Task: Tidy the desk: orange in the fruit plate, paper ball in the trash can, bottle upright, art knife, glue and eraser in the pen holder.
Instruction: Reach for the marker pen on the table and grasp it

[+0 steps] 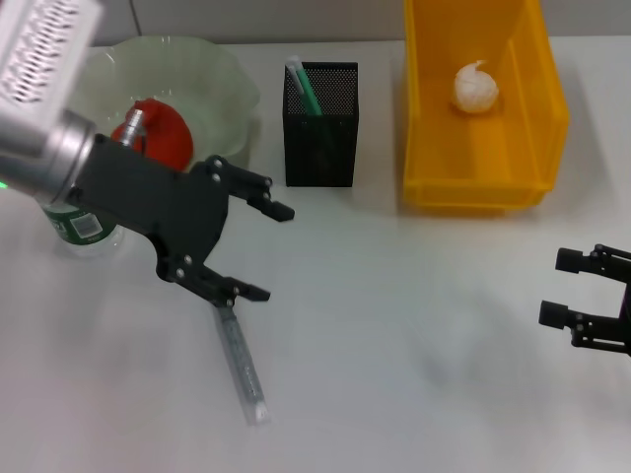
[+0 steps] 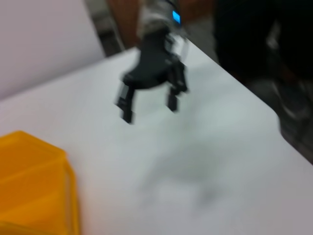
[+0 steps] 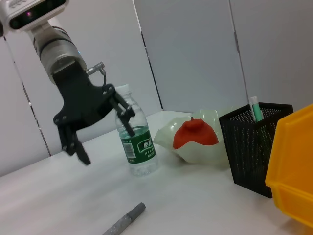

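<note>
Above the grey art knife [image 1: 242, 360] lying flat on the desk [image 1: 414, 335], your left gripper [image 1: 258, 251] hovers with fingers apart to straddle it, while your right gripper [image 1: 567, 288] waits open near the desk's edge.

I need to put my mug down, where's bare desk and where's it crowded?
Bare desk runs between the grey art knife and the right pincer, in front of the trash can. Crowded: the back left, around the fruit plate, bottle, pen holder and open left pincer.
</note>
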